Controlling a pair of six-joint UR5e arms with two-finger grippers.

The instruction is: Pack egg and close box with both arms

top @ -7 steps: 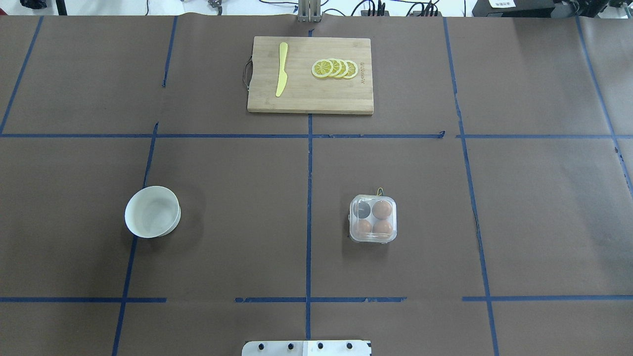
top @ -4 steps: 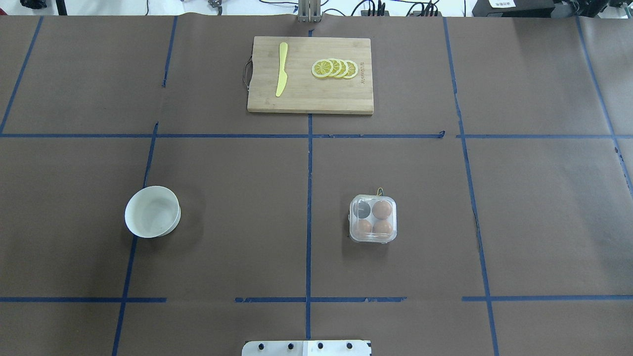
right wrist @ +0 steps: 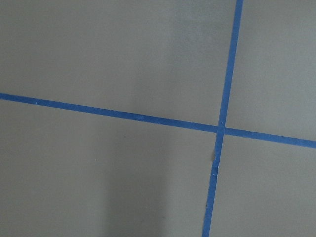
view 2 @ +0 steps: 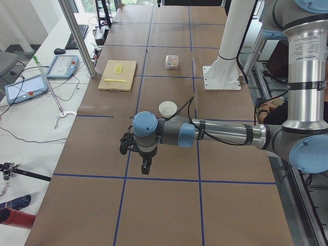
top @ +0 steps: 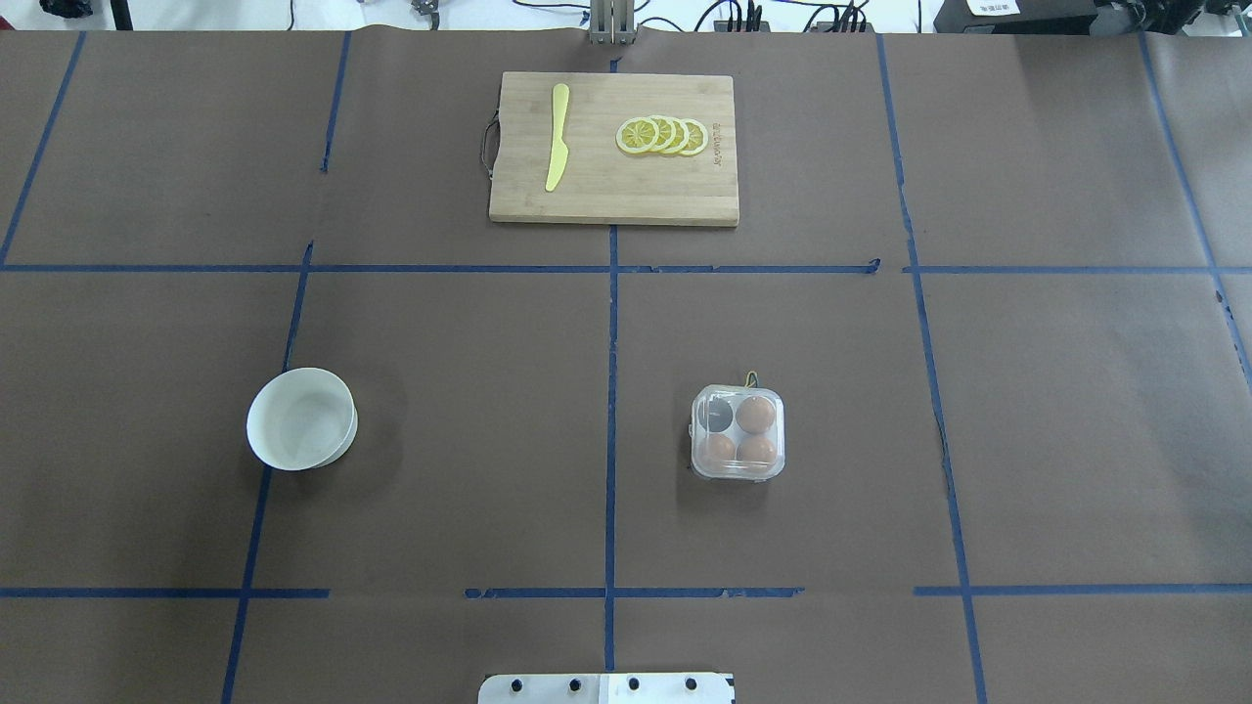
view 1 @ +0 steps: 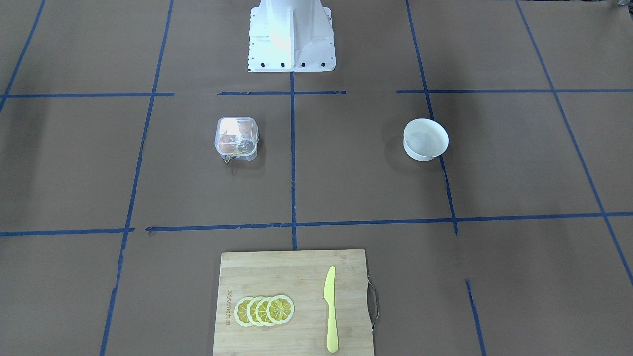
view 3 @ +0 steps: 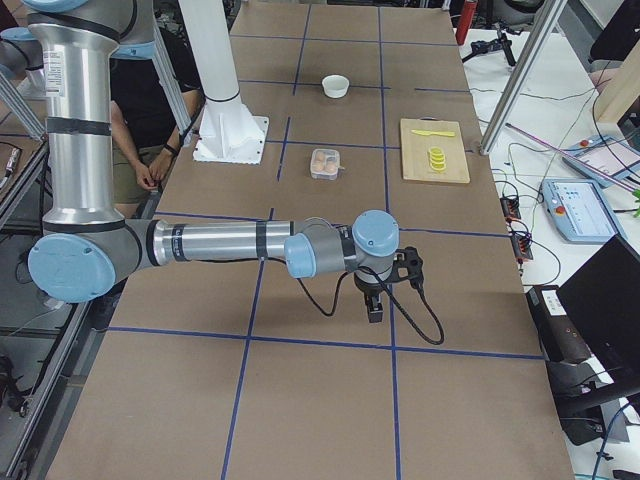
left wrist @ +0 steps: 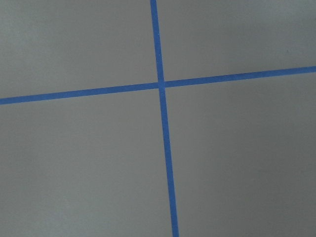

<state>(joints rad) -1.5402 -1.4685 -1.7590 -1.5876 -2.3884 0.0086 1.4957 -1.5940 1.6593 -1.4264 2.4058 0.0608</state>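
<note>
- The box (top: 737,432) is sitting on the table (top: 469,391) on the robot's right side, just past the centre tape line, with its clear lid lying down over the tray.
- Three brown eggs (top: 756,415) are showing through it, and the fourth hole is looking dark.
- The left gripper (view 2: 146,168) and right gripper (view 3: 375,308) are each hanging over tape crossings, well apart from the box. Can't tell how far they're open.

Box (top: 737,431) w/ prob. three eggs (top: 755,415) right of bowl (top: 301,418), board (top: 613,196) behind.
</note>
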